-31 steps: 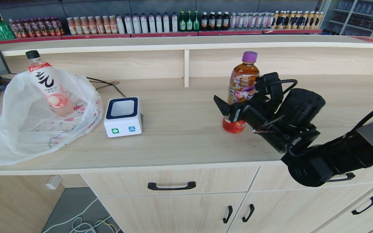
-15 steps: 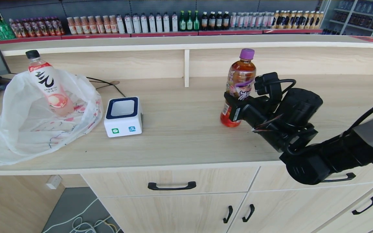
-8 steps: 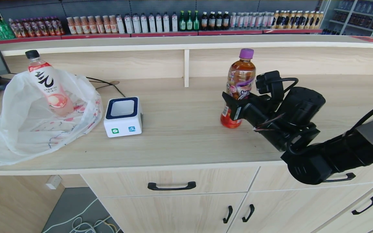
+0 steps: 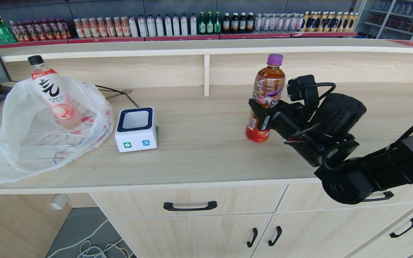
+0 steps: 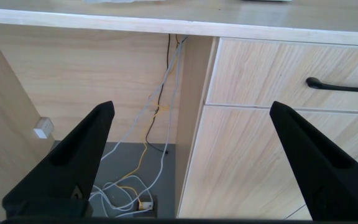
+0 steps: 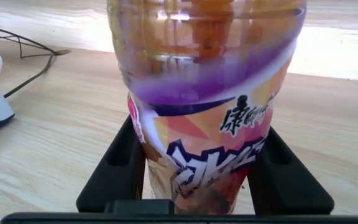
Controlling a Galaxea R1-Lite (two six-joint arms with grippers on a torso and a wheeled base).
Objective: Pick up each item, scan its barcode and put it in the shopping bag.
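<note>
Slippage risk: right tool [image 4: 265,115], closed around slick tea bottle [image 4: 270,80] at frame centre-right, could let it twist or drop during transfer.

Bright, even light, probably from overhead; soft shadows on the counter [image 4: 199,143] (glare behind the bottle [image 6: 204,124]); head view's edges bow.

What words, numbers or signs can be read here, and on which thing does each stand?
Tea bottle in the right gripper: large stylised characters on the label, partly hidden, not readable whole.
Pink bottle in the bag: a big black brush mark; small print blurred.
Scanner: no words, one green and one blue square sign.
Shelf bottles: too small to read.
</note>
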